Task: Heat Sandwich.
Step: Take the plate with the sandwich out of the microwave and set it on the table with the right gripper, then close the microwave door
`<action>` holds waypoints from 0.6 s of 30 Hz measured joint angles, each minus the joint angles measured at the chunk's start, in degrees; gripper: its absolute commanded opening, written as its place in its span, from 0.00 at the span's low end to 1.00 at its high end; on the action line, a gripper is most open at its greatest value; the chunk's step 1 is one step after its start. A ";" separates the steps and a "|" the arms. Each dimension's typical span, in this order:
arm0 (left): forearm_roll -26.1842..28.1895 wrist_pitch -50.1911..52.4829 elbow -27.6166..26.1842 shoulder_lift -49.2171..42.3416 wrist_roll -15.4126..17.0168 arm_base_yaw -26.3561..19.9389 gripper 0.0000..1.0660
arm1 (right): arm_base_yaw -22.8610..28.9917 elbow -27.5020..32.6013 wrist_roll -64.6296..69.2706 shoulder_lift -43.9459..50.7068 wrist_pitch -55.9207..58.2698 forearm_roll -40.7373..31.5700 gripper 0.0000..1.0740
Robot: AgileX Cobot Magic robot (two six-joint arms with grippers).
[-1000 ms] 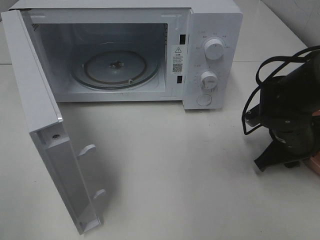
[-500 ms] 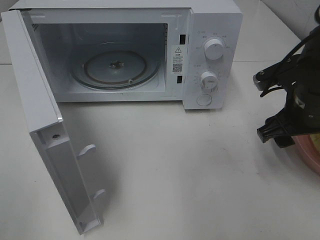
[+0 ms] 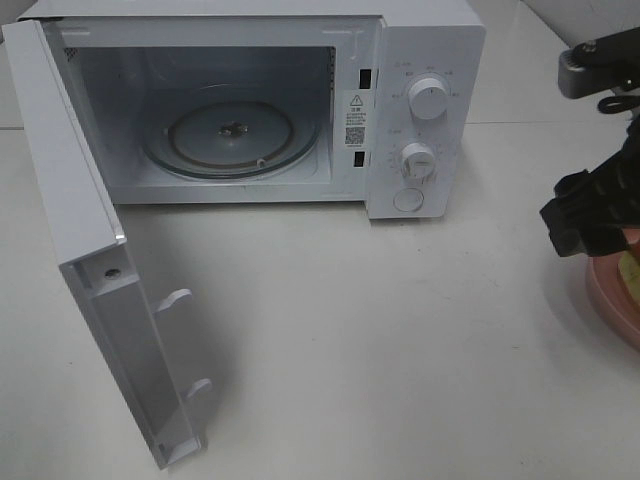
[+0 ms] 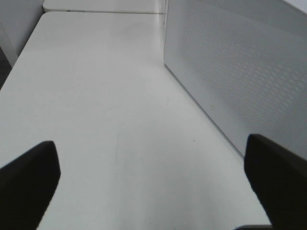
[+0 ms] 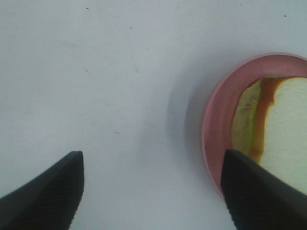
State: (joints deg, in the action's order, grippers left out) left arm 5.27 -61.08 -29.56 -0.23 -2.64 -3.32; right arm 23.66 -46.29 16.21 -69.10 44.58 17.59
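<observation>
The sandwich [image 5: 288, 129], white bread with a tan crust and yellow-green filling at its edge, lies on a pink plate [image 5: 213, 124]. In the high view only a sliver of the sandwich [image 3: 631, 267] and the plate's rim [image 3: 610, 300] show at the right edge. My right gripper [image 5: 153, 191] hovers open above bare table, one finger [image 5: 259, 191] over the plate's rim, nothing between the fingers. The right arm [image 3: 590, 215] hangs just left of the plate. My left gripper [image 4: 153, 187] is wide open over the table beside the microwave's perforated wall [image 4: 235, 72]; it is out of the high view.
The white microwave [image 3: 430, 100] stands at the back with its door [image 3: 100, 260] swung open towards the front left. Its glass turntable [image 3: 232, 135] carries nothing. White table [image 3: 380, 350] stretches between the microwave and the plate.
The right arm has lifted and drawn back towards the right edge, uncovering more of the pink plate. Its jaws have opened wider. The left gripper stays open.
</observation>
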 measured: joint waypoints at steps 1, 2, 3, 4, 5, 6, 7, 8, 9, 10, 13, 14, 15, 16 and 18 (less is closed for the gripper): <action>0.00 0.00 0.00 0.00 0.00 0.00 0.94 | 0.00 0.00 -1.32 1.55 0.46 -1.66 0.71; 0.00 0.00 0.00 0.00 0.00 0.00 0.94 | 0.00 0.00 -1.32 1.55 0.46 -1.66 0.71; 0.00 0.00 0.00 0.00 0.00 0.00 0.94 | 0.00 0.00 -2.98 3.15 1.03 -3.44 0.71; 0.00 0.00 0.00 0.00 0.00 0.00 0.94 | 0.00 0.00 -4.41 4.35 1.60 -4.93 0.71; 0.00 0.00 0.00 0.00 0.00 0.00 0.94 | 0.00 0.06 -8.08 7.22 3.09 -8.25 0.71; 0.00 0.00 0.00 0.00 0.00 0.00 0.94 | 0.00 0.06 -9.80 8.77 3.95 -10.14 0.71; 0.00 0.00 0.00 0.00 0.00 0.00 0.94 | 0.00 0.06 -9.80 8.77 3.95 -10.14 0.71; 0.00 0.00 0.00 0.00 0.00 0.00 0.94 | 0.00 0.06 -11.40 10.37 4.81 -11.80 0.71; 0.00 0.00 0.00 0.00 0.00 0.00 0.94 | 0.00 0.06 -13.92 13.58 6.42 -14.95 0.71; 0.00 0.00 0.00 0.00 0.00 0.00 0.94 | 0.00 0.06 -15.13 15.18 7.33 -16.27 0.71; 0.00 0.00 0.00 0.00 0.00 0.00 0.94 | 0.00 0.06 -17.19 18.05 8.82 -18.11 0.71; 0.00 0.00 0.00 0.00 0.00 0.00 0.94 | 0.00 0.06 -18.28 20.86 10.26 -19.31 0.71; 0.00 0.00 0.00 0.00 0.00 0.00 0.94 | 0.00 0.06 -18.68 22.35 10.94 -19.71 0.71; 0.00 0.00 0.00 0.00 0.00 0.00 0.94 | 0.00 0.06 -18.91 23.84 11.57 -19.94 0.71; 0.00 0.00 0.00 0.00 0.00 0.00 0.94 | 0.00 0.06 -19.02 25.27 12.32 -20.23 0.71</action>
State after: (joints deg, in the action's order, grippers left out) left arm 5.27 -61.08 -29.56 -0.23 -2.64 -3.32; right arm 23.66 -46.24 -2.81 -43.83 56.89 -2.64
